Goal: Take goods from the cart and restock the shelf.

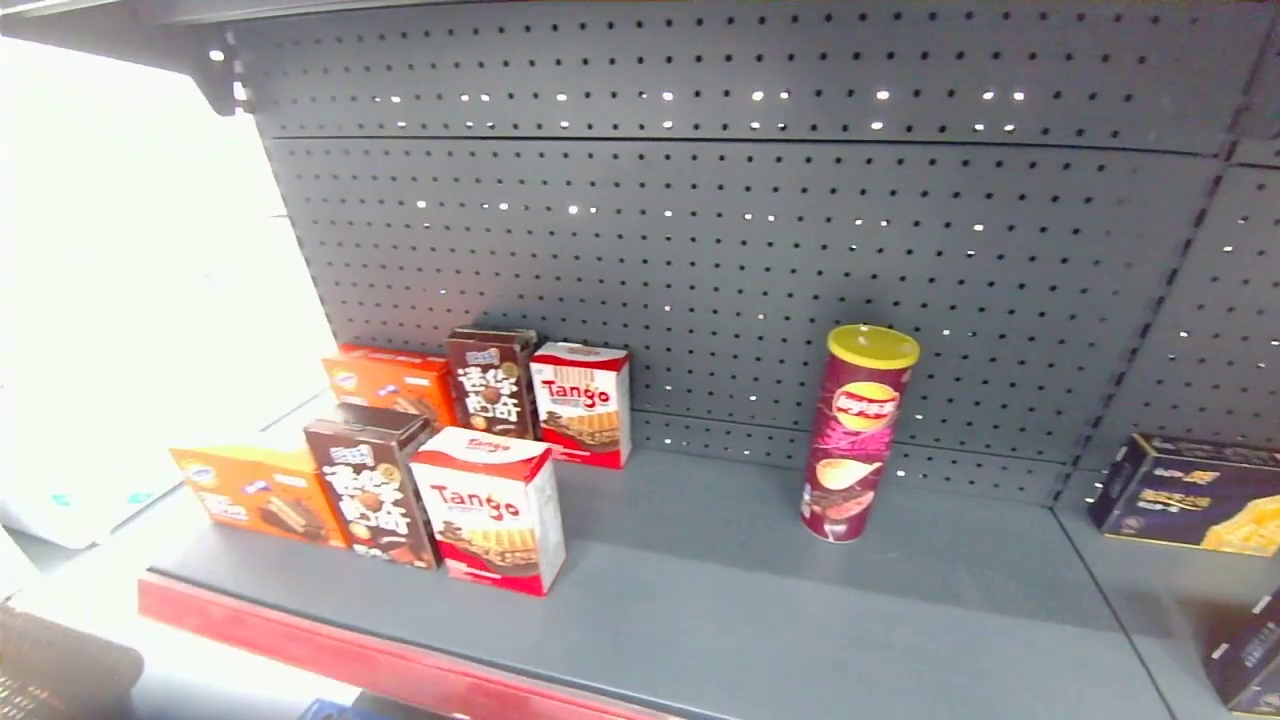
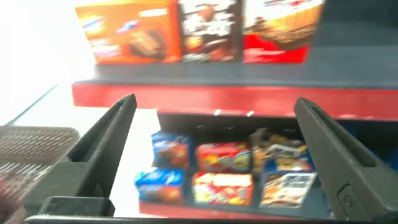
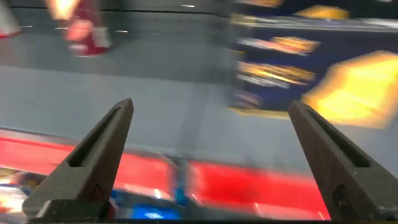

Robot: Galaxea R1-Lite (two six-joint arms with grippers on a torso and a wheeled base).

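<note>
Snack boxes (image 1: 490,510) six, navy boxes (image 1: 1180,490) two, can (image 1: 860,430) one; left gripper (image 2: 214,102), right gripper (image 3: 211,104) released

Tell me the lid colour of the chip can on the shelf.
Yellow lid on the maroon chip can; clearest in the head view.

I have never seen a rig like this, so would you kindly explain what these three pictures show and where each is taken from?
This is a two-armed robot that handles goods. The wide picture comes from its head camera: on the grey shelf stand six small boxes in two rows, a tall crisp tube and, further right, dark blue boxes. The other two come from cameras on its wrists; the dark prongs are each arm's jaws, both open and holding nothing. The left wrist also sees packets lower down.
</note>
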